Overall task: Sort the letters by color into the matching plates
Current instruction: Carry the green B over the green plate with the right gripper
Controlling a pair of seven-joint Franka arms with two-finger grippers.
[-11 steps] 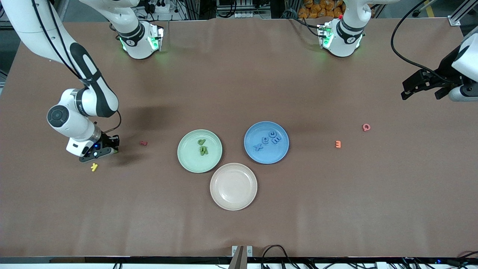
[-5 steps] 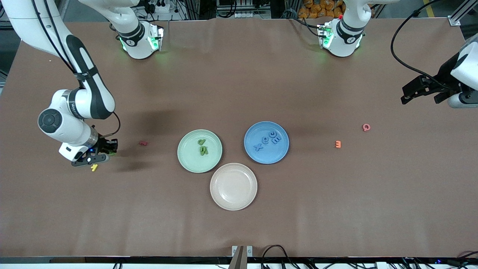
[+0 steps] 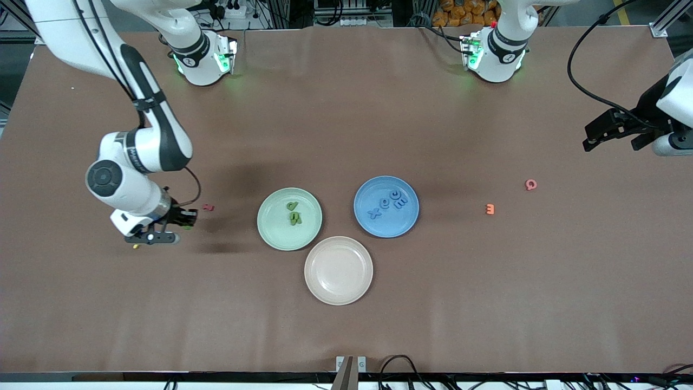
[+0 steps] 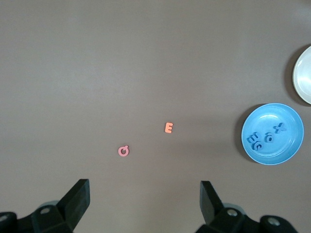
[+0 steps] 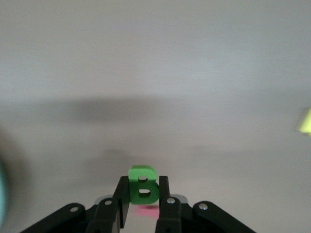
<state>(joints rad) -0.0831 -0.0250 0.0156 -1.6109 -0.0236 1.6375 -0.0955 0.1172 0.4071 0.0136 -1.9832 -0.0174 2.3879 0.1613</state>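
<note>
My right gripper hangs above the table between the yellow letter and the dark red letter, shut on a green letter B. The mint green plate holds two green letters. Several blue letters lie in the blue plate. The pinkish-beige plate holds nothing. An orange E and a pink Q lie toward the left arm's end. My left gripper waits open in the air over that end, with nothing between its fingers.
The left wrist view shows the pink Q, the orange E, the blue plate and the beige plate's rim. In the right wrist view the yellow letter sits at the frame's edge.
My right arm rose with the green B and moved toward the green plate, now covering most of the yellow letter. The left arm barely shifted.
</note>
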